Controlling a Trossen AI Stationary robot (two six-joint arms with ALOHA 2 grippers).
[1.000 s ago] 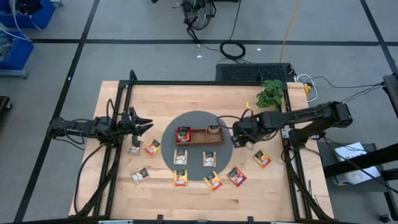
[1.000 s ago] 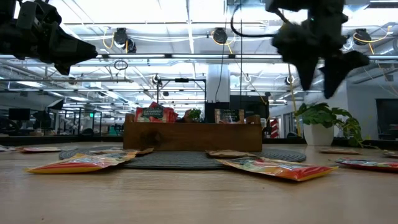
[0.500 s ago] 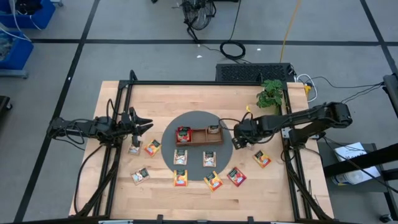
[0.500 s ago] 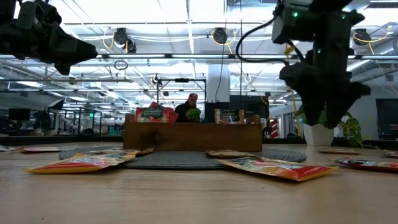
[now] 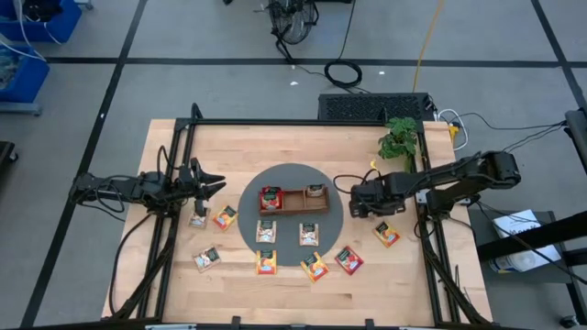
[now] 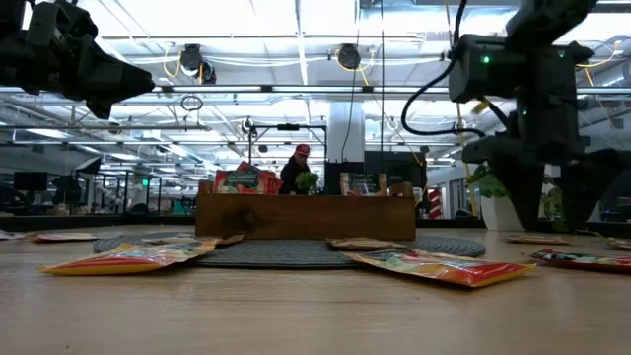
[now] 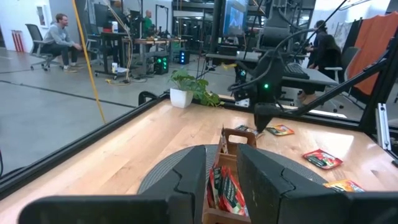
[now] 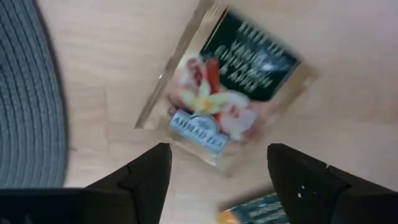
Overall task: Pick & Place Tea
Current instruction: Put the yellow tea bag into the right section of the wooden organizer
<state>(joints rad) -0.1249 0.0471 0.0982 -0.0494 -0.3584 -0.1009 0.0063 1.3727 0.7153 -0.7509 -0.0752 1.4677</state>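
Note:
Several flat tea packets lie on the wood table, among them orange ones (image 5: 386, 234) (image 5: 266, 263), a red one (image 5: 348, 260) and whitish ones (image 5: 310, 235). The brown tray (image 5: 293, 198) on the round grey mat (image 5: 284, 176) holds red packets (image 5: 270, 196) in its left compartment and a whitish one (image 5: 315, 191) in its right. My right gripper (image 5: 364, 203) (image 8: 217, 186) is open, right of the mat, pointing down over a whitish packet with dark print (image 8: 217, 99) that lies flat. My left gripper (image 5: 209, 181) (image 7: 227, 186) is open and empty, left of the mat, facing the tray (image 7: 230, 180).
A potted plant (image 5: 399, 137) stands at the back right of the table. A black frame (image 5: 183, 183) runs along the table's sides. An orange packet's corner (image 8: 249, 214) shows close to the whitish one. People show in the room beyond (image 7: 62, 37).
My right gripper has gone from beside the tray's right end toward the table's right edge and down toward the table. It stays open. My left arm has kept still.

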